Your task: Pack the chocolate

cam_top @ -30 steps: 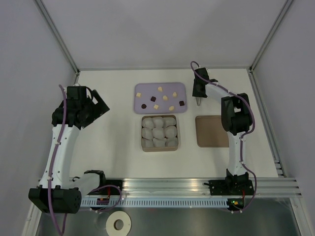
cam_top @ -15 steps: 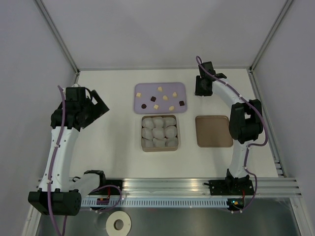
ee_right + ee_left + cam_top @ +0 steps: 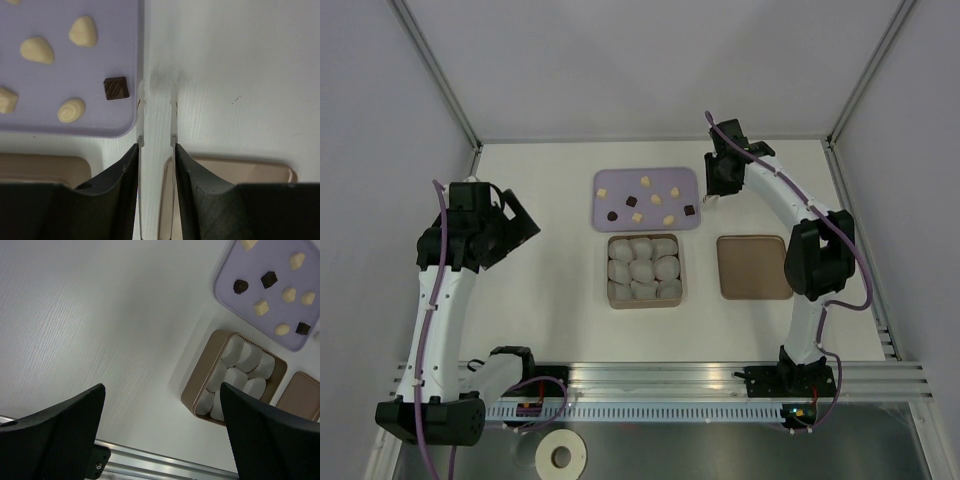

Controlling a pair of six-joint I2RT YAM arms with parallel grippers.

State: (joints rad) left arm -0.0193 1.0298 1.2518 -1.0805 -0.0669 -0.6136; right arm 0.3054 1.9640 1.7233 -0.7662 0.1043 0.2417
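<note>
Right pincer (image 3: 155, 89), jaws narrowly parted and empty, has swung in beside the lavender tray's (image 3: 75, 65) right edge, just off the dark square chocolate (image 3: 116, 88) lying there among the others, so a first pick looks close, the cup-lined box (image 3: 199, 377) unfilled.

Top view looks down from afar — both closer wrist views share its tray (image 3: 620, 180).
</note>
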